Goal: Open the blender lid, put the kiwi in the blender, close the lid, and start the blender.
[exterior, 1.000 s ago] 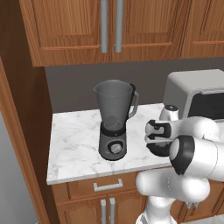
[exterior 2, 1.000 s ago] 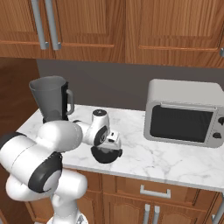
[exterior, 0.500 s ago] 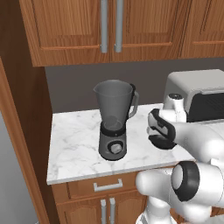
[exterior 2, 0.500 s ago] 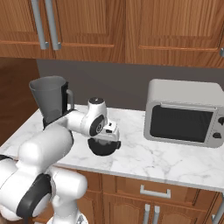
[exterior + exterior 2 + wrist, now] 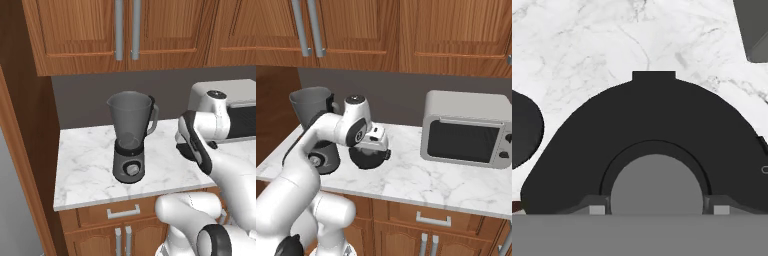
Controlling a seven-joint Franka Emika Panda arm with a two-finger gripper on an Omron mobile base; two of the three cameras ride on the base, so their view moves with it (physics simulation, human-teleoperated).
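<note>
One blender [image 5: 131, 150] stands on the counter [image 5: 85, 165], toward its left end and nearer the front edge than the back wall; you can see its single silver knob [image 5: 132, 169] facing forward and its jar [image 5: 131, 117] open at the top, with no cap on the rim. One lid [image 5: 370, 156], round and dark, is gripped by the one gripper [image 5: 372, 148] well above the counter, right of the blender and apart from it. In the hand view you look straight down on the lid [image 5: 652, 145]: its raised centre knob sits between the two fingertips [image 5: 598, 207], which are drawn in against it, so the claw is pinching the lid by that knob. From the left base view the lid [image 5: 191, 144] shows edge-on at the end of the arm, level with the lower part of the jar. One toaster oven [image 5: 466, 129] stands at the right end of the counter, against the back wall, well apart from the lid. Two cabinet handles [image 5: 126, 29] hang side by side above the blender. The kiwi cannot be made out.
</note>
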